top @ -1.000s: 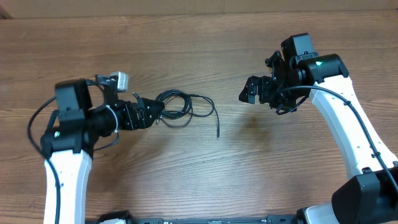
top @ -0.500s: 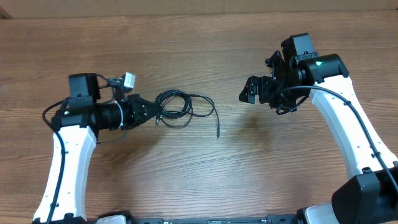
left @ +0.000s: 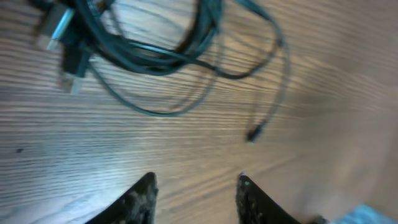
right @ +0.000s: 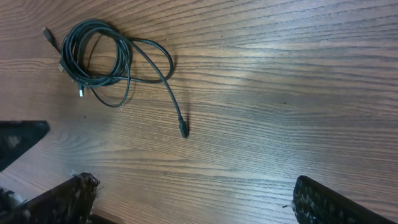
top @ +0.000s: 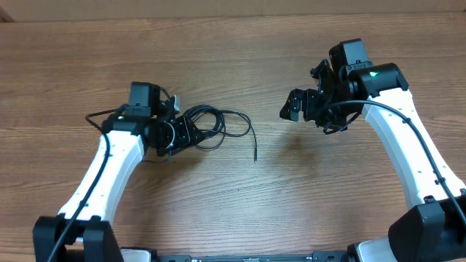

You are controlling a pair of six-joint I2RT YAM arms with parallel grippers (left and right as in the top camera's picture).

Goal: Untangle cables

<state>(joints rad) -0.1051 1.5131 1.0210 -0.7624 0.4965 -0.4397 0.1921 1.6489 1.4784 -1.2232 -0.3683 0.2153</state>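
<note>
The cables [top: 211, 124] lay in a loose black coil on the wooden table [top: 233, 218]. One strand trailed off the coil's right side and ended in a small dark plug [top: 255, 157], below and to the right of the coil. At the coil's left edge a couple of plug ends stuck out, one of them silvery [left: 59, 31]. The left fingers [top: 185, 134] were right at that left edge of the coil, pointing across it. Seen from the left wrist, their two tips stood apart with only bare wood between them, and the coil lay just ahead of them, not in their grip. Whether they brushed a strand I could not tell. The right fingers [top: 293, 108] hung well off to the right of the coil, a little farther back on the table, spread wide and holding nothing
</note>
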